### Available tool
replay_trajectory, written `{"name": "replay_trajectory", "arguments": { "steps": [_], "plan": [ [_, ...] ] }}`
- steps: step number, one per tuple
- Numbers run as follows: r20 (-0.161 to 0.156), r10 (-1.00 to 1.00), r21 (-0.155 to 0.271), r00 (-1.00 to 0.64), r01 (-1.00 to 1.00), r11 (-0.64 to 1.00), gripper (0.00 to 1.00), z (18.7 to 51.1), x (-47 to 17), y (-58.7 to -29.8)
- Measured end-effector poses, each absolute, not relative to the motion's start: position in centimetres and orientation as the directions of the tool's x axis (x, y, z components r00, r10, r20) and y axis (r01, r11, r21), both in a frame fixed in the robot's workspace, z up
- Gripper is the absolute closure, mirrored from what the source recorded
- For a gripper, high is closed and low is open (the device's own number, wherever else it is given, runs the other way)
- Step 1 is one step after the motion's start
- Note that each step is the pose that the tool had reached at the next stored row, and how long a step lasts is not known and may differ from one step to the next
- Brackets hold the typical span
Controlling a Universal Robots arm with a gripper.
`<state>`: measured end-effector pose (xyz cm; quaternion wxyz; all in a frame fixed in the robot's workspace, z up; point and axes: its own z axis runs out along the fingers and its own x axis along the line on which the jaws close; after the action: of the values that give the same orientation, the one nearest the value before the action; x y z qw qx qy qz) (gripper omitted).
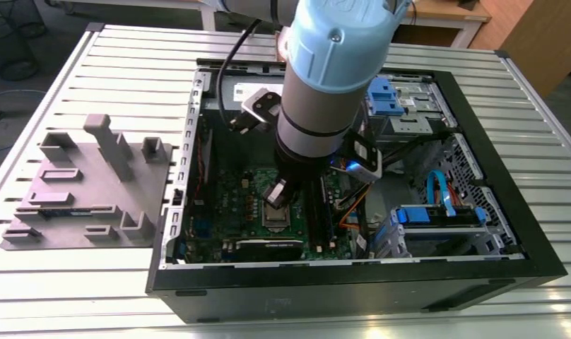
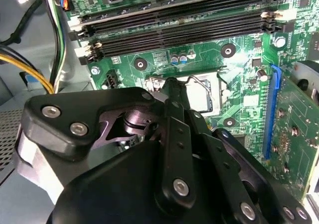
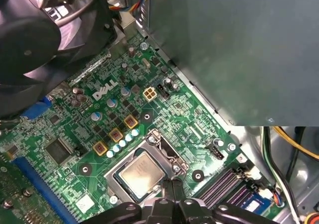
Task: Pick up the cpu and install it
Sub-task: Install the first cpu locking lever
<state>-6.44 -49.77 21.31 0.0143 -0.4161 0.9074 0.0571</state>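
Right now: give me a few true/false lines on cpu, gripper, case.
1. The cpu lies in the socket on the motherboard. True.
2. The gripper is over the grey fixture outside the case. False: it is down inside the case, right beside the socket.
3. The gripper's fingertips are together. True in the first wrist view.
4. The memory slots hold green sticks. False: only one holds a stick.
5. The case lies closed. False: its side is open, board exposed.

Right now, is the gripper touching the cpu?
Cannot tell. In the first wrist view the gripper meets the edge of the cpu in the socket; neither contact nor gap shows plainly.
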Motion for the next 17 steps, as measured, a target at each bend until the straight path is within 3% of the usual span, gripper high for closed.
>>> {"name": "replay_trajectory", "arguments": {
  "steps": [17],
  "plan": [
    [-0.071, -0.754, 0.089, -0.653, -0.757, 0.648, 0.89, 20.62, -6.45, -50.26]
  ]
}}
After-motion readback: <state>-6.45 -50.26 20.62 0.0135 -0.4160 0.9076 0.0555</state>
